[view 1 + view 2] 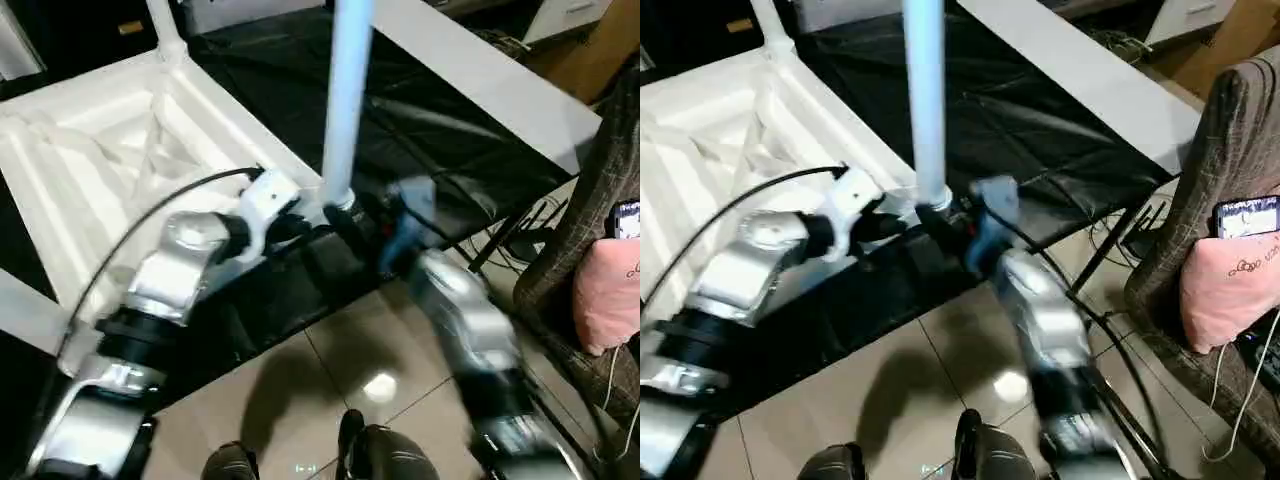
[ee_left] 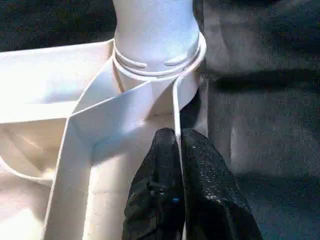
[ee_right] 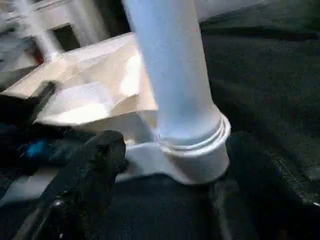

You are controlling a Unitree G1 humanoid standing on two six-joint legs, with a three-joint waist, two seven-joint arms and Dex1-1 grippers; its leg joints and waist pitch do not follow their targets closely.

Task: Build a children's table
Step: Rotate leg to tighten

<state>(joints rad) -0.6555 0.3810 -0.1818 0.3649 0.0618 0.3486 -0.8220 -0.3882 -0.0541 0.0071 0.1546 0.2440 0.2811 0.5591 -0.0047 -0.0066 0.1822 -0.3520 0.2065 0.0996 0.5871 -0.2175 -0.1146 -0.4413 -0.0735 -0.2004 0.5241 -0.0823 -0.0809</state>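
The children's table top (image 1: 90, 170) lies upside down on a black cloth, its ribbed underside facing up. One white leg (image 1: 345, 100) stands upright in the near corner socket (image 2: 155, 75). A second leg (image 1: 163, 25) rises from the far corner. My left gripper (image 2: 178, 145) is shut on the thin rim of the table top, just beside the near socket. My right gripper (image 1: 365, 235) sits low at the base of the upright leg. It is open, and its two fingers stand on either side of the leg.
The black cloth (image 1: 290, 70) covers the low platform under the table top. A long white board (image 1: 490, 75) runs along its far right side. A brown fabric chair (image 1: 600, 180) with a pink cushion (image 1: 605, 295) and a phone (image 1: 628, 218) stands at right. Tiled floor (image 1: 330, 370) lies in front.
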